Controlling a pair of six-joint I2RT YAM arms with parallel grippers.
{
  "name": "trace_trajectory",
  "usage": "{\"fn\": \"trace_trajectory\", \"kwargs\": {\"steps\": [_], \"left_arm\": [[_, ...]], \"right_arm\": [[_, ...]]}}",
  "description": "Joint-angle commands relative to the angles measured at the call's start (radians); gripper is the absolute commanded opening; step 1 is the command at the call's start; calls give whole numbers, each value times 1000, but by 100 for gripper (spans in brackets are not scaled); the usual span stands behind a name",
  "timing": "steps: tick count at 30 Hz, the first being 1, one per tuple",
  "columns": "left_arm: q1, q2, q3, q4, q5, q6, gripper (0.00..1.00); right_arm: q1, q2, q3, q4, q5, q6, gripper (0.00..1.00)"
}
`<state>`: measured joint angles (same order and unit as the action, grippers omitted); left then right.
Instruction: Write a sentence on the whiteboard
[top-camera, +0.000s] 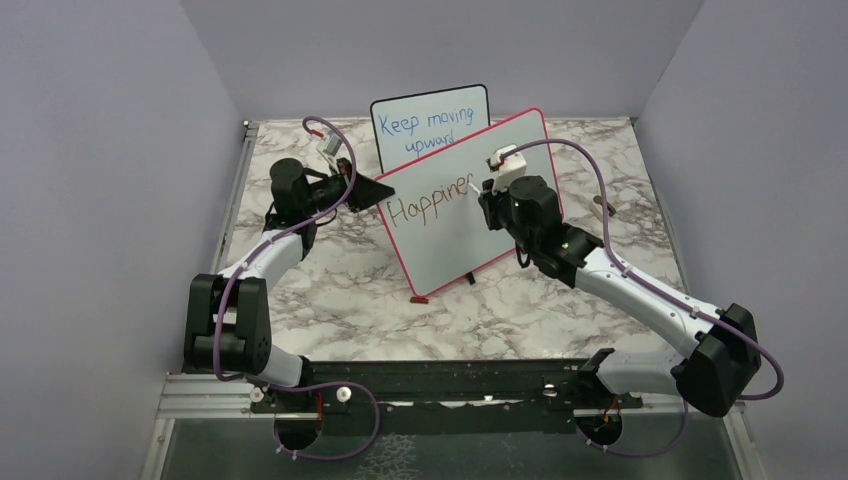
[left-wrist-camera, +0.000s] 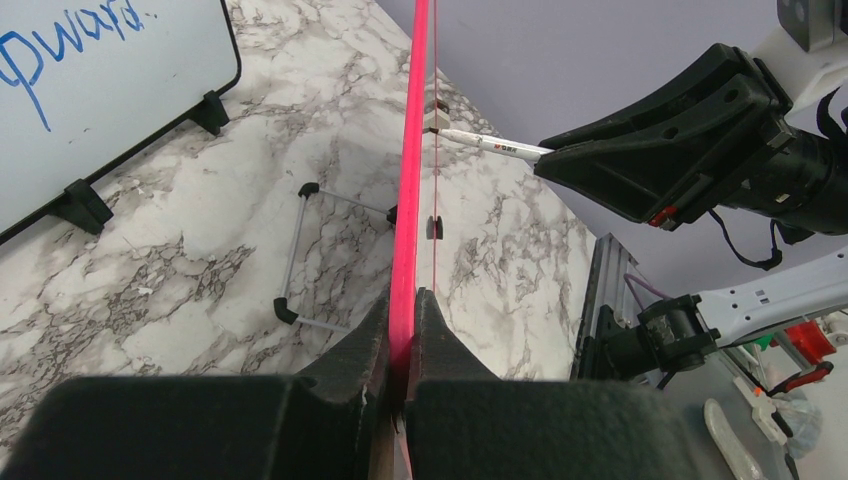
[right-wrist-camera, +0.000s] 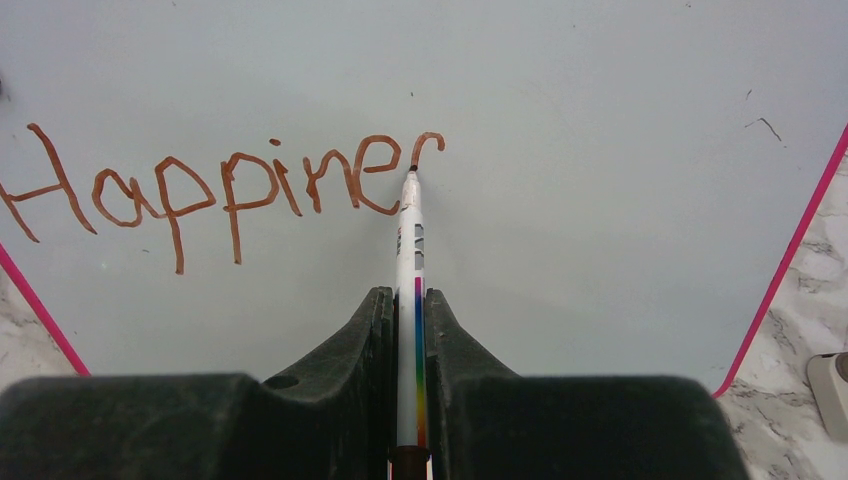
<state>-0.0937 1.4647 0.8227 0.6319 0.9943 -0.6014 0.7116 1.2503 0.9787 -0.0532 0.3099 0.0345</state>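
The whiteboard, white with a pink-red frame, stands tilted on the marble table. My left gripper is shut on its left edge; the left wrist view shows the pink frame clamped between the black fingers. My right gripper is shut on a white marker with a rainbow stripe. The marker's tip touches the board at the start of a curved stroke. The sentence reads "Happine" in brownish red, plus that part-drawn letter.
A smaller black-framed board with blue writing "Keep moving upward" stands behind the whiteboard. A thin wire stand lies on the marble behind the board. A small white object sits on the table at the board's right.
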Motion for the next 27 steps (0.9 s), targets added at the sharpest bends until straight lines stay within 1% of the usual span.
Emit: {"fn": "trace_trajectory", "kwargs": {"steps": [1, 8, 12, 20, 27], "left_arm": [[-3, 28, -2, -57, 6, 65, 0], [-3, 28, -2, -57, 6, 65, 0], [-4, 28, 0, -57, 6, 65, 0], [-3, 29, 0, -57, 6, 63, 0], [-3, 31, 0, -57, 6, 63, 0]], "right_arm": [[-4, -13, -21, -35, 37, 12, 1], [-4, -21, -31, -39, 97, 20, 1], [-4, -28, -33, -46, 104, 22, 1], [-4, -31, -27, -72, 34, 24, 1], [-4, -25, -21, -47, -30, 36, 1]]}}
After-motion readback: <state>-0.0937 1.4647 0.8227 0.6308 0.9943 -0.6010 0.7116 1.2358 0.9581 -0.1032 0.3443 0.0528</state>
